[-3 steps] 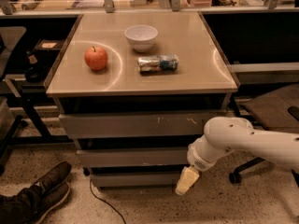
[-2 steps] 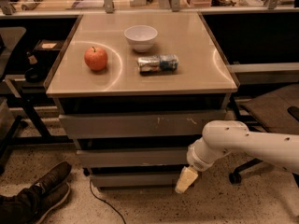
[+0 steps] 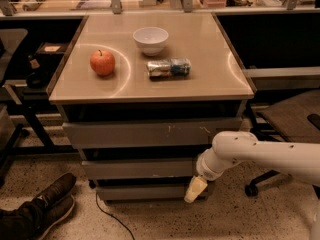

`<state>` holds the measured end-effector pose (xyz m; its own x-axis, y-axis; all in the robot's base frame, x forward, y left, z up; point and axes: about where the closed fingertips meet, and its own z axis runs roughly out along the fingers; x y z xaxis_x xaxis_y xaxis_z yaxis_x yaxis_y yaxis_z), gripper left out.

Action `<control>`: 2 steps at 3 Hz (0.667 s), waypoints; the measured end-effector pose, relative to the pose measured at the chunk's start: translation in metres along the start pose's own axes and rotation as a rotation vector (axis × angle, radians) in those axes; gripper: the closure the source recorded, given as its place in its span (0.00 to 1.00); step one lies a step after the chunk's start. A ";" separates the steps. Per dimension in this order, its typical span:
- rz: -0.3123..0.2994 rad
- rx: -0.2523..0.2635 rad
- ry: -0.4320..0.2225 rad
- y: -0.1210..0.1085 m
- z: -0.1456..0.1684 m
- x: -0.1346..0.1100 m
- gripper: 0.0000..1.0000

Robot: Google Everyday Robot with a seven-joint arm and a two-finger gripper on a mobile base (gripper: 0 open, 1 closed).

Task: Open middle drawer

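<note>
The middle drawer (image 3: 140,168) is a flat grey handle-less front in the cabinet under the table, between a larger scratched front (image 3: 150,133) above and a shorter front (image 3: 142,192) below. A dark gap shows above it. My gripper (image 3: 195,189), cream-tipped on a white arm (image 3: 260,151), points down at the right end of the drawers. It hangs just below the middle drawer's right edge, in front of the bottom front's right end. It holds nothing that I can see.
The tabletop (image 3: 210,79) carries a red apple (image 3: 102,62), a white bowl (image 3: 151,39) and a lying drink can (image 3: 169,68). A person's shoe (image 3: 42,209) lies on the floor at the lower left. An office chair (image 3: 290,119) stands at the right. A cable (image 3: 107,216) runs along the floor.
My arm and gripper have shifted slightly to the left and down, closer to the right end of the drawers. The drawers and the things on the table have not moved.
</note>
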<state>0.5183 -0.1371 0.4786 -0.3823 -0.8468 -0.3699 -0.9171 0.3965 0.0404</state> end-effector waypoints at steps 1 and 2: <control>-0.008 -0.001 -0.009 -0.009 0.016 -0.004 0.00; -0.025 0.000 -0.021 -0.018 0.029 -0.010 0.00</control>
<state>0.5415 -0.1253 0.4542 -0.3572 -0.8488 -0.3897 -0.9263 0.3756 0.0310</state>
